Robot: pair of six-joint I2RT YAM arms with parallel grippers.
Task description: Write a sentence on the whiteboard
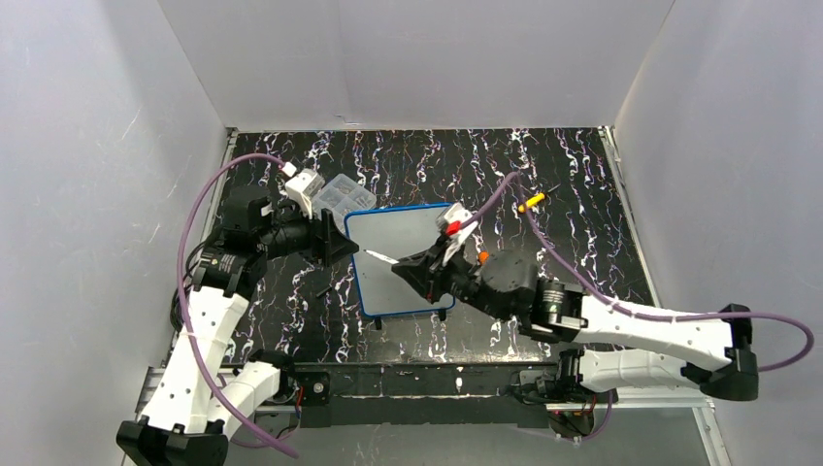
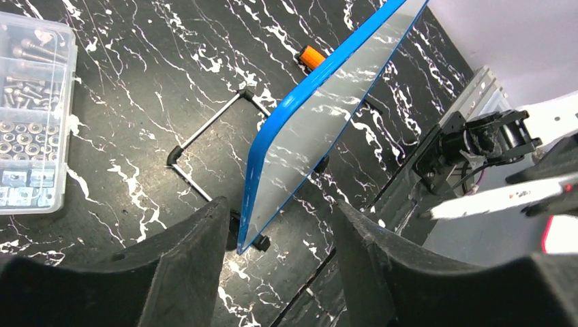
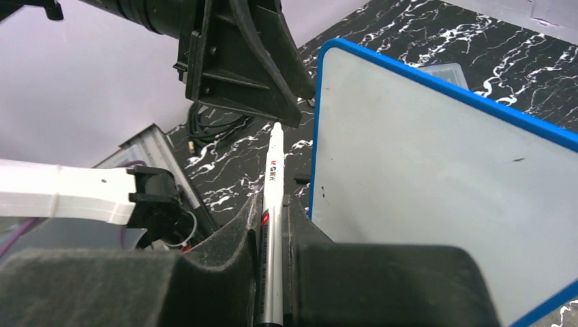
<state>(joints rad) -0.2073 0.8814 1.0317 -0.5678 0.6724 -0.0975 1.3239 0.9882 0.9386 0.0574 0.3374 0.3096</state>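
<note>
The whiteboard has a blue frame and stands in the middle of the table. Its white face is blank apart from a tiny dark speck, and no sentence shows on it. My left gripper is open at the board's left edge. In the left wrist view the board's blue edge lies between the spread fingers, untouched. My right gripper is shut on a white marker. In the right wrist view the marker points at the left gripper, just left of the board, with its tip off the surface.
A clear compartment box of screws and nuts stands behind the board's far left corner and shows in the left wrist view. A small orange piece lies by the board's right edge. A yellow-and-black tool lies at the back right.
</note>
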